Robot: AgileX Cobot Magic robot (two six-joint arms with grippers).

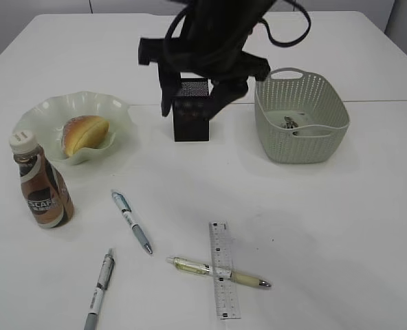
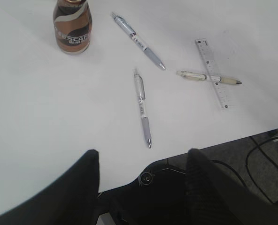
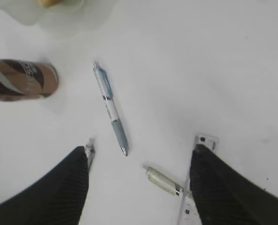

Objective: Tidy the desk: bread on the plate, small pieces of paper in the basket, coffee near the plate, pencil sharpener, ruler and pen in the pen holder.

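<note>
Large plain white surface (image 1: 327,227) underneath; grey-green perforated plastic basket (image 1: 301,117) at right, golden bun (image 1: 85,133) on ruffled pale green glass plate (image 1: 49,110), brown coffee bottle (image 1: 42,189) just beside. Clear ruler (image 1: 223,269) across yellowish pen (image 1: 217,271). Left end effector (image 2: 141,164) and right end effector (image 3: 139,164) agape, empty.

Pen holder (image 1: 191,117) half-hidden — basket (image 1: 301,148) contents unclear.
</note>
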